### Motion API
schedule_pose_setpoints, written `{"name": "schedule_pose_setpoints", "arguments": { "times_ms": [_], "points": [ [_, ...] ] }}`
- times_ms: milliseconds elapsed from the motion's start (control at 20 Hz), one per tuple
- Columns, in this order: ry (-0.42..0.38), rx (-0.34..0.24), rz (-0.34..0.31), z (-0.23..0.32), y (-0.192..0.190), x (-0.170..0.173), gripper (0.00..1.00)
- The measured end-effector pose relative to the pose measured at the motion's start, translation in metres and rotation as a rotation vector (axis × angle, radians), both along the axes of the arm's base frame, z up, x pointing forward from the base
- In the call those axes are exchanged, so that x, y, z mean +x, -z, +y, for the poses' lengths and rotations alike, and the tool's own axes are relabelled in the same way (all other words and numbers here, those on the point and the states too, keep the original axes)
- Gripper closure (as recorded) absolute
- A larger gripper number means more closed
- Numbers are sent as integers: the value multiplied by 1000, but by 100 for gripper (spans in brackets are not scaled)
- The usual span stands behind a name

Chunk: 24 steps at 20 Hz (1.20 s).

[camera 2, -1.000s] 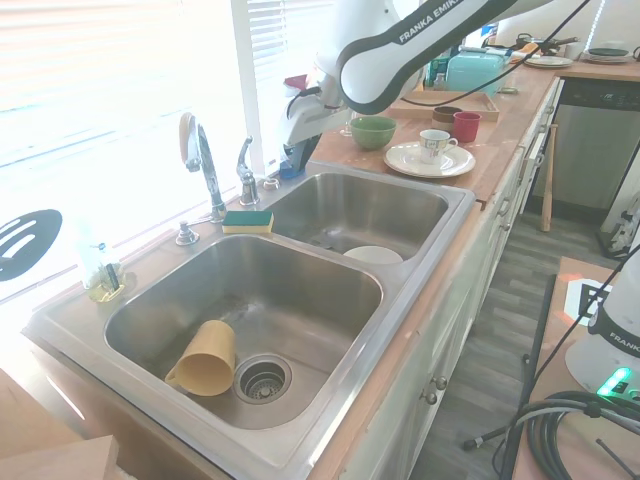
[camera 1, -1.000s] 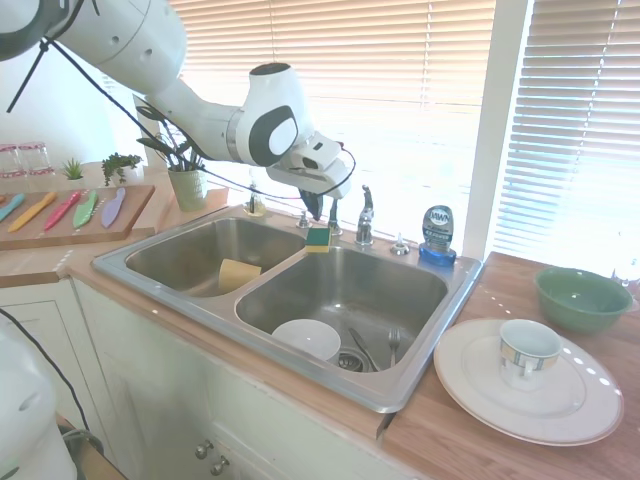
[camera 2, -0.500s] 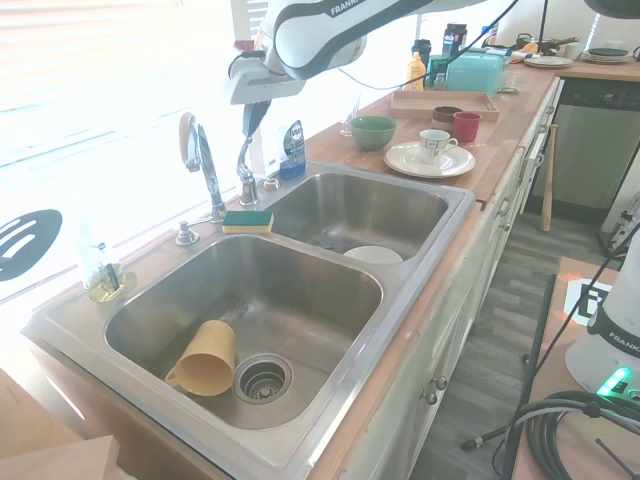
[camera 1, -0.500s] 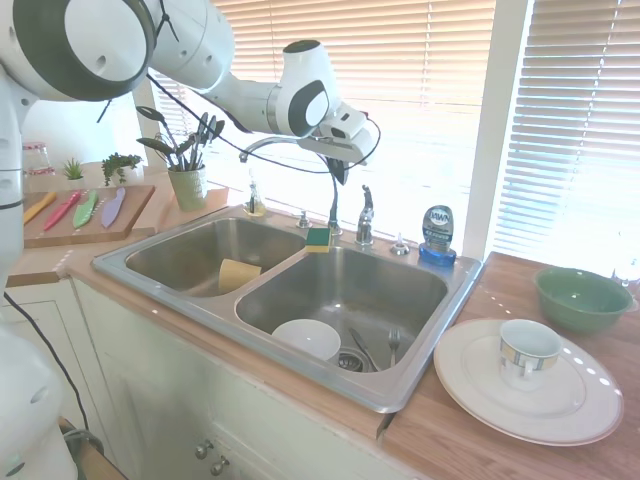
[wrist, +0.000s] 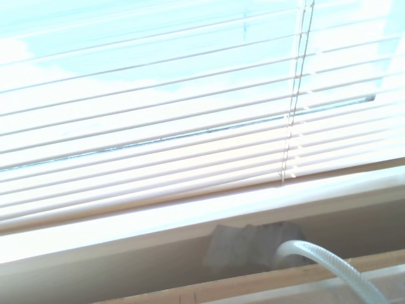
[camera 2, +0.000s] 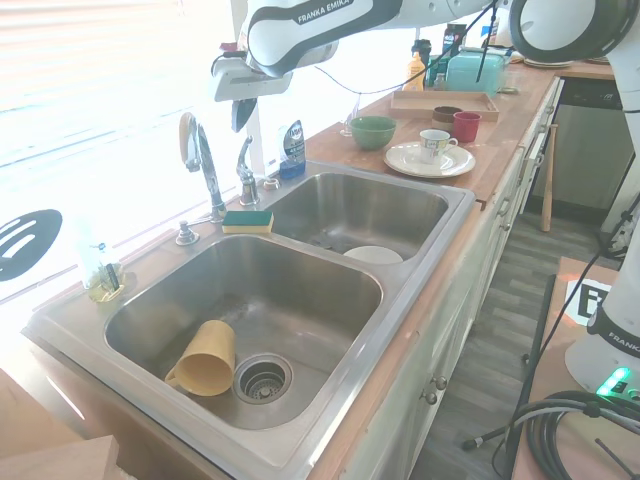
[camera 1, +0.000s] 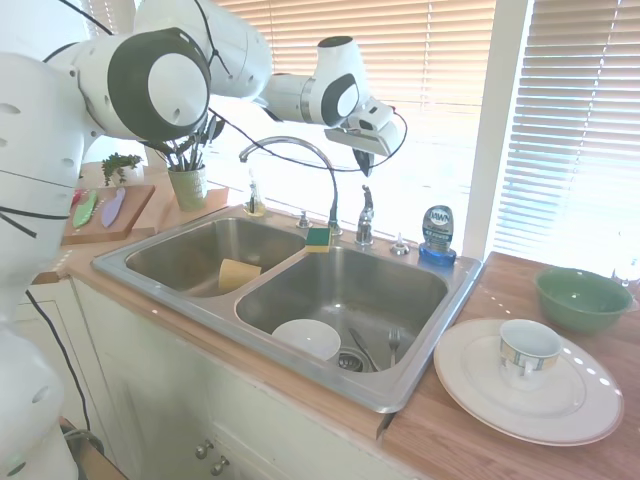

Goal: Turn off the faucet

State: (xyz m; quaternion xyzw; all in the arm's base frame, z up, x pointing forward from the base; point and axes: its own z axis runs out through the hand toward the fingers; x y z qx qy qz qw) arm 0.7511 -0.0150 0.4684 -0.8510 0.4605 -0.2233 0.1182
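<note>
Risen since a second ago from low beside the spout to just above the lever, and now hovering there clear of everything: white arm's dark two-finger gripper (camera 1: 364, 160), pointing down, fingers looking pressed close together on nothing, though too small and backlit for certainty

Standing at the back rim of the steel double sink (camera 1: 420, 375), behind the divider between the two basins: shiny chrome faucet with the tall arched gooseneck spout (camera 1: 300, 152), its small upright chrome lever handle (camera 1: 366, 206) just beside the spout's base

Showing no water stream from the spout in either exterior view, so seemingly already shut off, lever standing upright and untouched

Showing window blinds and sill, a grey thing and a pale curved tube in the wrist view

Probably remaining: coming back down to the lever, despite the dry spout
</note>
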Motion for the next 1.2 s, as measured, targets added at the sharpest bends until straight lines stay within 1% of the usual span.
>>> {"name": "schedule_pose_setpoints", "arguments": {
  "times_ms": [300,950,1200],
  "points": [
    [4,17,56,0,18,0,100],
    [-10,22,109,12,42,-4,100],
    [-30,25,173,27,66,-17,100]
  ]
}}
